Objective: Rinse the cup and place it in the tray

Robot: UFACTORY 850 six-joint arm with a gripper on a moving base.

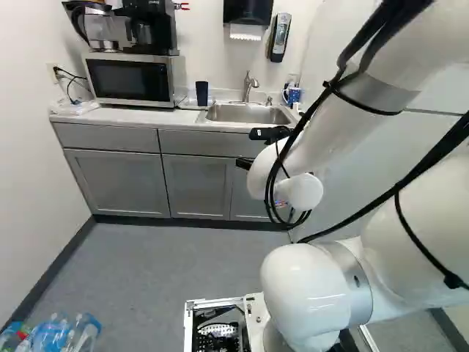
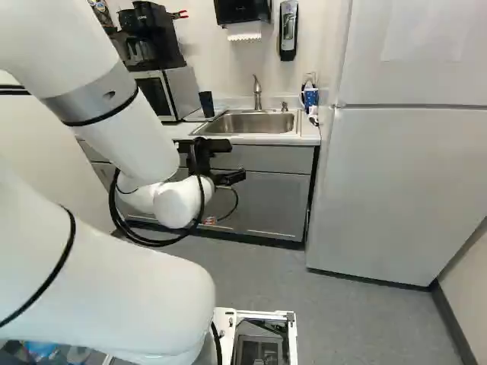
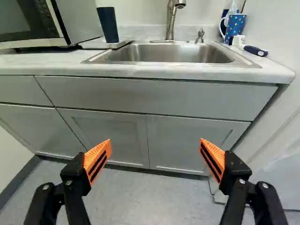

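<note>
The black two-fingered gripper with orange pads (image 3: 154,159) stands wide apart and holds nothing, low in the wrist view and level with the grey cabinet doors (image 3: 126,136), aimed squarely at the counter as if sizing it up from a distance. Past it, at the middle top of that view, the stainless steel sink (image 3: 168,52) sits sunk in the pale countertop (image 3: 56,58) with its chrome tap (image 3: 172,16) behind. The tall dark blue cup (image 3: 108,24) stands upright at the upper left, on a flat grey tray (image 3: 105,44) touching the sink's left rim, just beside the steel microwave (image 3: 33,21). That is where a rinsed cup would end up (though an unrinsed one waiting there would look the same). A blue dotted mug (image 3: 233,26) waits at the upper right, by the white fridge (image 2: 411,152).
</note>
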